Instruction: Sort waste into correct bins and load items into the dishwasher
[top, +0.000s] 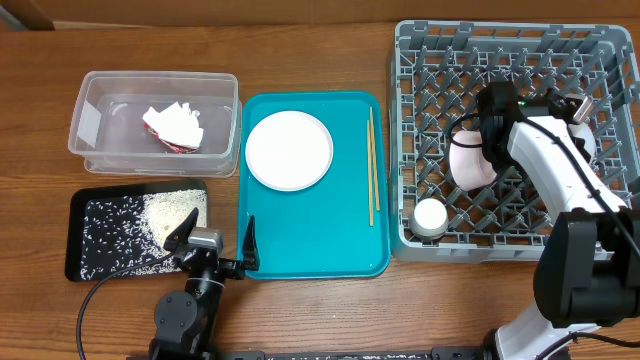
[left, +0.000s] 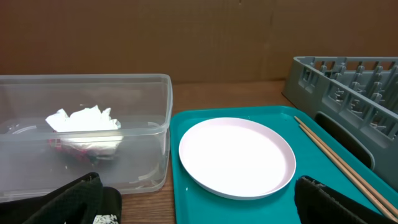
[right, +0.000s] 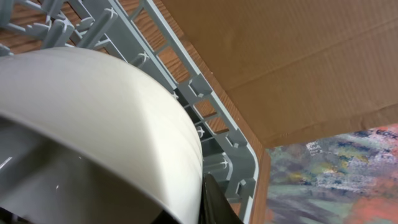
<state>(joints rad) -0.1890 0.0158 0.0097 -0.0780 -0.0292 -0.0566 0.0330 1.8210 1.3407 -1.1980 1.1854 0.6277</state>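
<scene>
My right gripper (top: 573, 112) is over the grey dish rack (top: 500, 30), shut on the rim of a greyish-white bowl (top: 588, 145). In the right wrist view the bowl (right: 93, 112) fills the lower left and one dark finger (right: 211, 199) presses on its rim. A pale pink bowl (top: 470, 162) and a small white cup (top: 431, 216) sit in the rack. The round plate (top: 289, 150) and chopsticks (top: 371, 165) lie on the teal tray (top: 320, 240). My left gripper (top: 215, 242) is open and empty at the tray's near left corner.
The clear tub (top: 95, 85) at the back left holds the wrapper (top: 165, 135) and napkin (top: 182, 120). The black tray (top: 90, 265) holds rice (top: 170, 210). A cardboard wall stands behind the table.
</scene>
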